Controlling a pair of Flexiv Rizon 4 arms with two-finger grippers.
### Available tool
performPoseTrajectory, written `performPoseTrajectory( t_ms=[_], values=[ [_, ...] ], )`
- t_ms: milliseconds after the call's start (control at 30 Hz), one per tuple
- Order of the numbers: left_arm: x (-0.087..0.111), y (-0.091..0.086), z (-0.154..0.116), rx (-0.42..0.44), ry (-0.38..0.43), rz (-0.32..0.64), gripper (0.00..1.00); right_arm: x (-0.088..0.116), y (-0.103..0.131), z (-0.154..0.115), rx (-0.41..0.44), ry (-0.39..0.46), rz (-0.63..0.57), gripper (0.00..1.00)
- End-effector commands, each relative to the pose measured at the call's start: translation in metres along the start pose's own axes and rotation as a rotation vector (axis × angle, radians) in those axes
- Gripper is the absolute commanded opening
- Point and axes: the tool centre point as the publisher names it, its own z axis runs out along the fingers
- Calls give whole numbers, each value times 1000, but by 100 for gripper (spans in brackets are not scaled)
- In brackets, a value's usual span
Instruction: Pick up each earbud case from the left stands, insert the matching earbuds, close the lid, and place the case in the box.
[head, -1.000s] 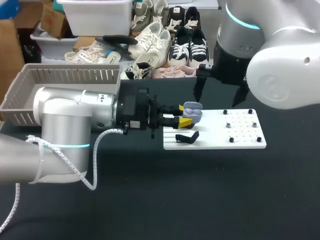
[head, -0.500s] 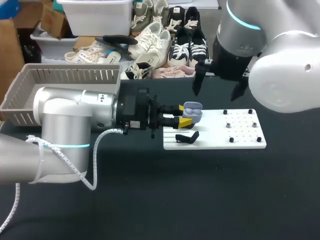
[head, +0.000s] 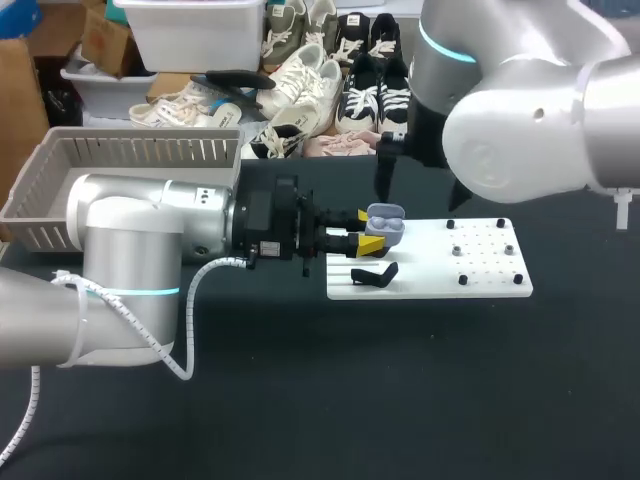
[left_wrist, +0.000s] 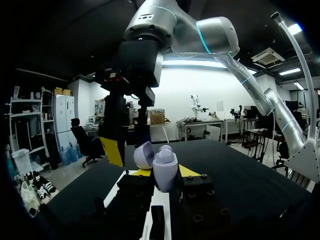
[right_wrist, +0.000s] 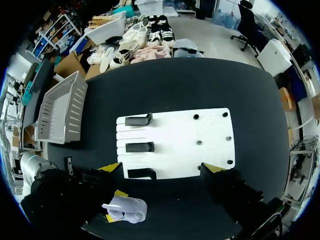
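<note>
The left gripper (head: 367, 230) clamps the open lavender earbud case (head: 387, 226) by the white board's (head: 490, 280) left end, near its black stands (right_wrist: 140, 147). The right gripper (right_wrist: 161, 169) hangs close by, spread wide and empty.

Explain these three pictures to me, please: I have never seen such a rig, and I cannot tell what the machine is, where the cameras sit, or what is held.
This is one robot with two arms at a black table. The head view looks down from above and behind. Each round picture comes from a camera on one arm's wrist. On the table lie a white board with three black stands, and a grey basket at the left. The left gripper is shut on a lilac earbud case, its lid open. The right gripper hangs open above the board, holding nothing.
</note>
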Motion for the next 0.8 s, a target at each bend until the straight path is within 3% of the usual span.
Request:
performPoseTrajectory(
  t_ms=[33,467,600,800],
  values=[
    [0,0,0,0,0,0,0,10,-5,-8,-2,5,1,100],
    [0,0,0,0,0,0,0,41,-12,-16,-47,52,-11,100],
    [0,0,0,0,0,0,0,38,-14,-26,-62,-10,9,100],
    [0,0,0,0,0,0,0,35,-20,-61,-113,-148,7,100]
  ],
)
